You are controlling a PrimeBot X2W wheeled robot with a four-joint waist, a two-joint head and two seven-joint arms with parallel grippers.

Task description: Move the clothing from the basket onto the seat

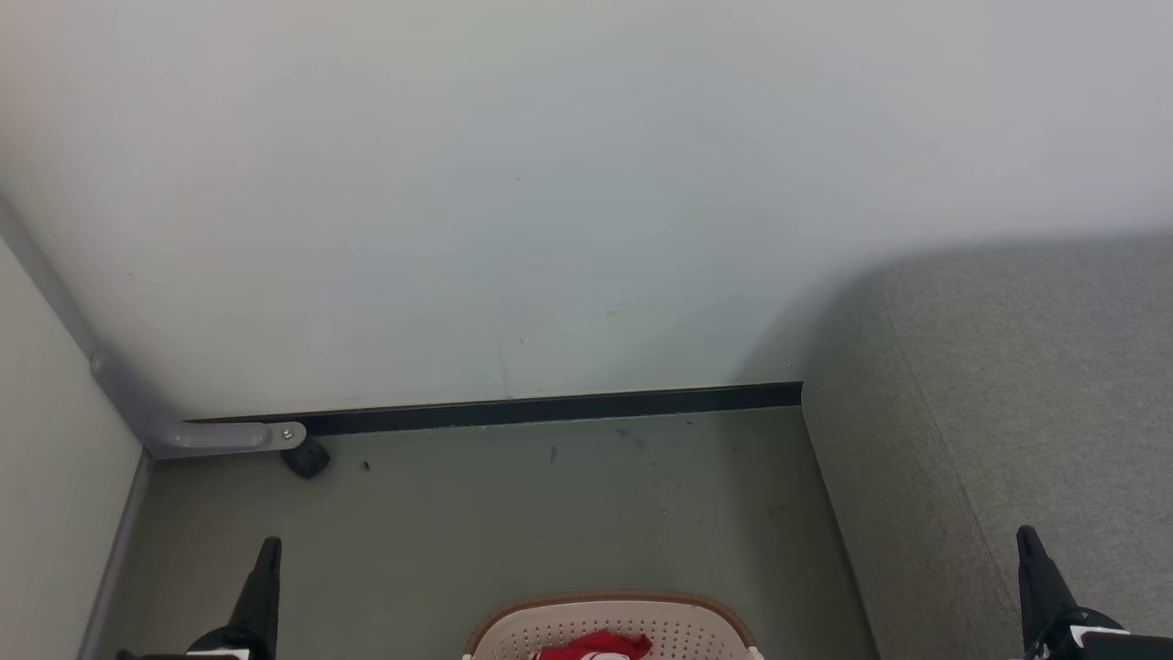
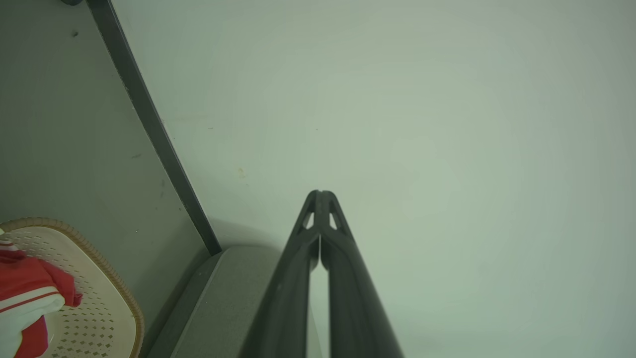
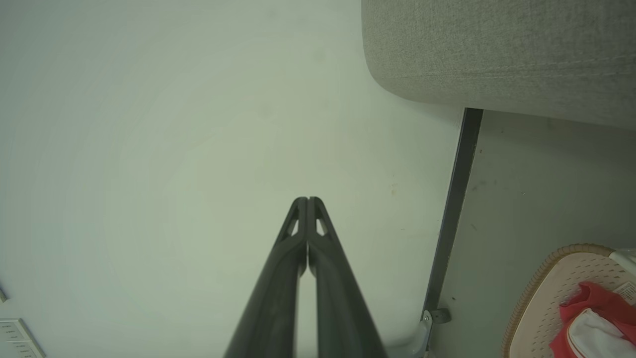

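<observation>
Red-and-white clothing (image 1: 596,644) lies bunched in the basket (image 1: 550,628), and the seat (image 1: 1008,385) stands just right of the basket. The left gripper (image 2: 320,194) and right gripper (image 3: 307,200) flank the basket, fingers pressed together and holding nothing. I'd judge them parked before the first reach.

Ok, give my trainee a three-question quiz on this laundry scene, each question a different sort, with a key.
1. True or false: the red and white clothing lies on the seat.
2. Pick one. The left gripper and the right gripper are: A both shut, B both open, C one open and one shut.
3. Fill in: in the head view the seat stands to the ____ of the basket.
Key: 1 false, it lies in the basket. 2 A. 3 right.
</observation>
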